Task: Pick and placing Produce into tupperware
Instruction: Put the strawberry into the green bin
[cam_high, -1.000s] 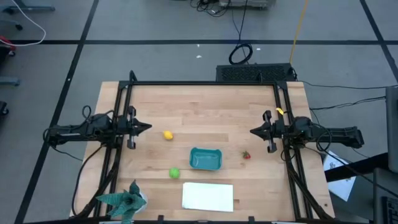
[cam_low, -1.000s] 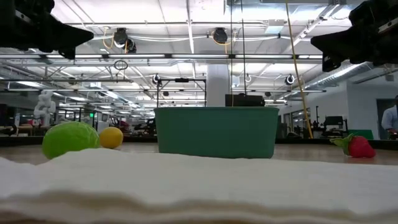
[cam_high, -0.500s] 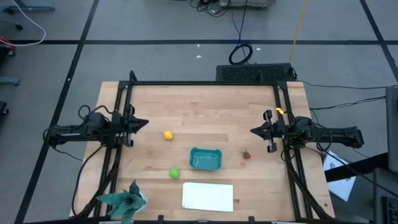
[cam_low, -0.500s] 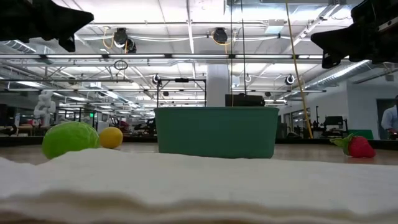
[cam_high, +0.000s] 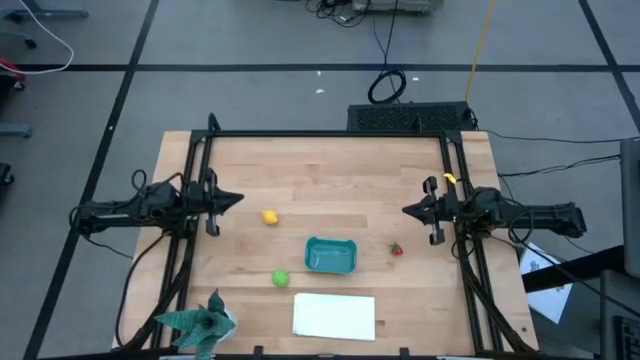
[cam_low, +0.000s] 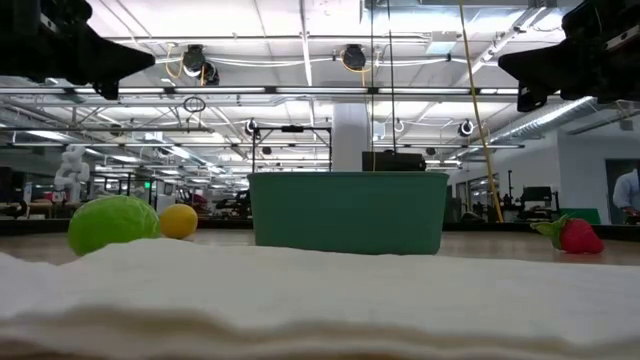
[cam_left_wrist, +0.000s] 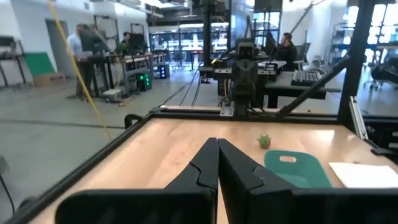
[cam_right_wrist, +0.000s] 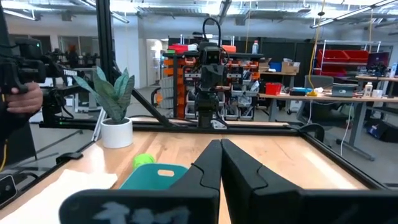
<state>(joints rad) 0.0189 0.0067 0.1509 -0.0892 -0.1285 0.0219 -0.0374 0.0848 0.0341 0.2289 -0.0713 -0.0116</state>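
Note:
The yellow lemon (cam_high: 269, 217) lies just right of my left gripper (cam_high: 240, 201), which hovers shut above the table's left side. The round green fruit (cam_high: 281, 278) rests on the wood left of the teal-blue tub (cam_high: 330, 255). The tiny red fruit (cam_high: 397, 250) sits right of the tub, below my right gripper (cam_high: 405, 211), which hovers shut over the right side. The low view shows the green fruit (cam_low: 113, 222), lemon (cam_low: 179, 220), tub (cam_low: 348, 212) and red fruit (cam_low: 578, 235) all standing on the table. The tub holds nothing that I can see.
A flat white sheet (cam_high: 334, 316) lies near the table's near edge, in front of the tub. A teal spiky leafy plant (cam_high: 200, 325) stands at the near left corner. A black frame (cam_high: 330, 135) runs along the far edge and both sides. Bare wood lies between the grippers.
My left gripper rose a little and drew slightly toward the left edge, then came back down to about where it was. It stayed shut. The fruits and tub have not moved.

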